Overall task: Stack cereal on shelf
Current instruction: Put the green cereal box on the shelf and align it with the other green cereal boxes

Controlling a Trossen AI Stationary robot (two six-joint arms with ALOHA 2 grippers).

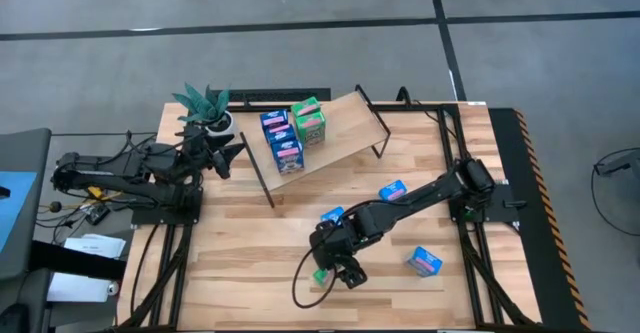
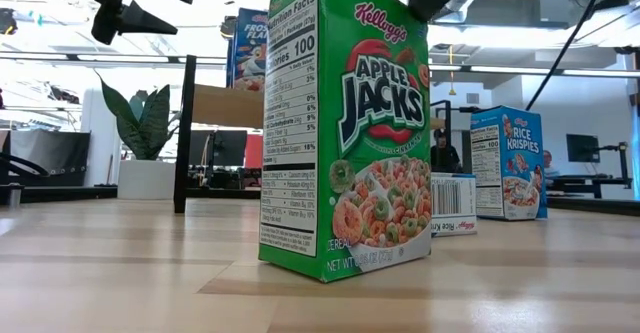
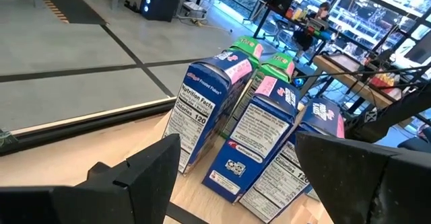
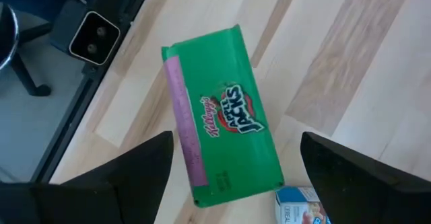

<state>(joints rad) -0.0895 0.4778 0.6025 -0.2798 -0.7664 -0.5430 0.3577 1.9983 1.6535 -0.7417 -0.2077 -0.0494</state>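
From above, we see the right gripper over a green cereal box near the table's front; the left gripper waits beside the shelf, which holds 5 boxes. Low view: the green box stands upright. Wrist views: both jaws spread apart, empty.

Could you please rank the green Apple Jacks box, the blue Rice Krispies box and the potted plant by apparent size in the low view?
1. Apple Jacks box, largest, though nearest the camera.
2. Potted plant and Rice Krispies box look alike; distance makes ranking unsure.
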